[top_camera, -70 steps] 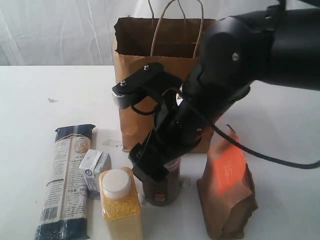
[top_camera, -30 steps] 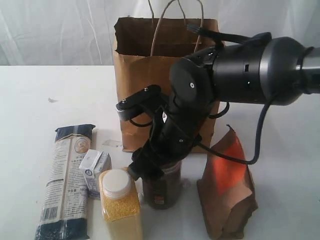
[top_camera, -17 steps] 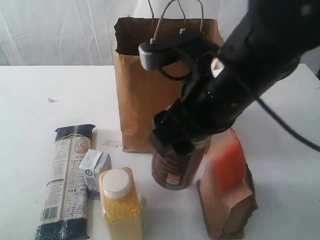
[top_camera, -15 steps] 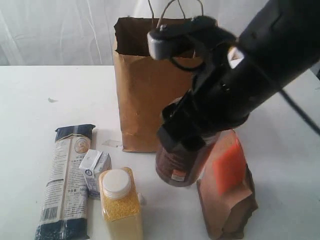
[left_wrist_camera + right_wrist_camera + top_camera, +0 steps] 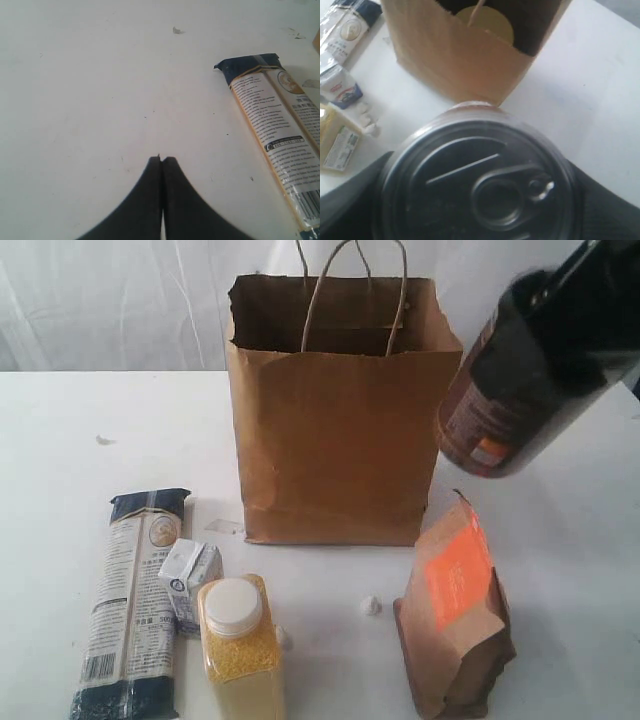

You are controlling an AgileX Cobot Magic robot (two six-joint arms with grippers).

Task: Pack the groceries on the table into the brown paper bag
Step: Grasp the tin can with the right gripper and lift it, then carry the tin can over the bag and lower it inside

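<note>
**Item in hand.** Dark-brown cylindrical tin with a ring-pull metal top (image 5: pixel 500 400), clasped around its wall by the right gripper (image 5: pixel 480 217). It is held tilted and clear of the table, at 2 o'clock from the mouth of the tall kraft-brown paper bag with cord handles (image 5: pixel 330 430).

**Already packed.** Large gold-lidded jar (image 5: pixel 486 22), its lid visible inside the bag.

**On the white tabletop (image 5: pixel 80 440).**
- At 7 to 8 o'clock of the bag:
  - long dark-blue pasta packet (image 5: pixel 130 610)
  - small white carton (image 5: pixel 190 578)
  - yellow-grain jar with white cap (image 5: pixel 240 645)
- At 5 o'clock of the bag: brown pouch with orange label (image 5: pixel 455 615)

**Hazards, as judged.**
- The tin sits outside and beside the rim. A low approach could strike the bag's right wall or snag the cord handles, folding or toppling the unsupported bag.
- A tilted release could land the tin hard on the gold lid.
- The round wall of the tin could slip in the jaws.

**Arm pose.**
- The right arm is raised high at the bag's 2 o'clock, with its wrist camera looking down over the tin's top into the bag.
- The left gripper (image 5: pixel 161 167) is pinched closed on nothing, low over bare table beside the pasta packet.
</note>
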